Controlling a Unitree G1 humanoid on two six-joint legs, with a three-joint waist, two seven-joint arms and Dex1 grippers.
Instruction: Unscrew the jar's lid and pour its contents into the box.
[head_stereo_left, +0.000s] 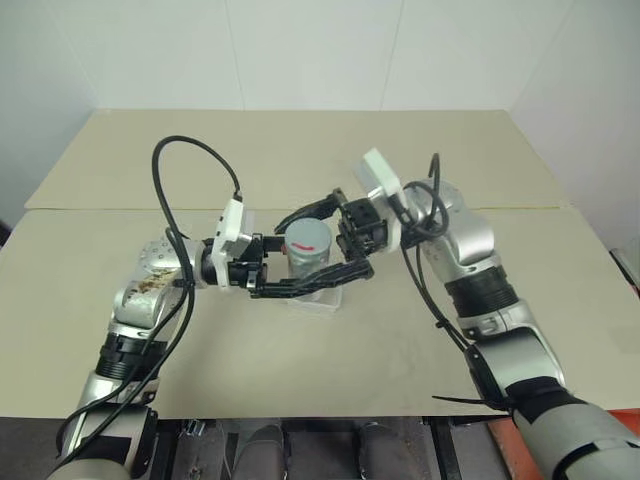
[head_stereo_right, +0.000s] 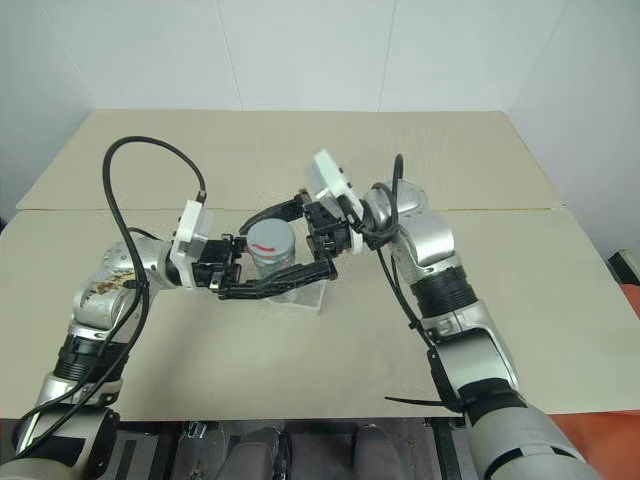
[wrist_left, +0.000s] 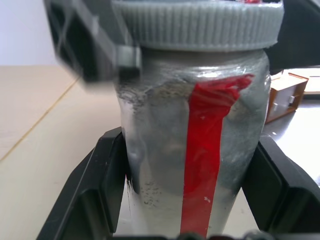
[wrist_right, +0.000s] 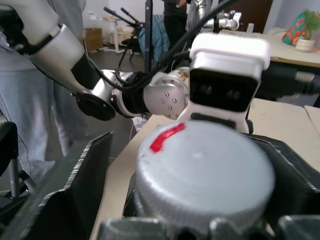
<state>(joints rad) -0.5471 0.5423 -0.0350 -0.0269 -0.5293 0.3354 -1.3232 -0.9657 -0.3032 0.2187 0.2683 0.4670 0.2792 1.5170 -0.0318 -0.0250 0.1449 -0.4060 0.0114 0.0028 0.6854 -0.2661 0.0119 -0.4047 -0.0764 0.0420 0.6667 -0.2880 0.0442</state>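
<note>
- The small silvery-grey cylindrical jar was held upright above the counter, near its middle, between the two arms.
- The jar was closed by its round grey lid, ribbed around the edge; what lay inside could not be seen.
- A red vertical stripe label ran down the jar's side, and a red mark showed on the lid's flat top. No writing could be read on either.
- The jar's silvery skin looked wrinkled and scuffed in the left wrist view.
- The shallow square translucent-white plastic box rested on the counter just below and in front of the jar; its inside could not be made out.
- The left gripper pointed in from the left, its jaws clamped on the jar's body, one black finger on either side.
- The right gripper pointed in from the right at lid height, its jaws spread wide around the lid, one finger seen apart from the rim.
</note>
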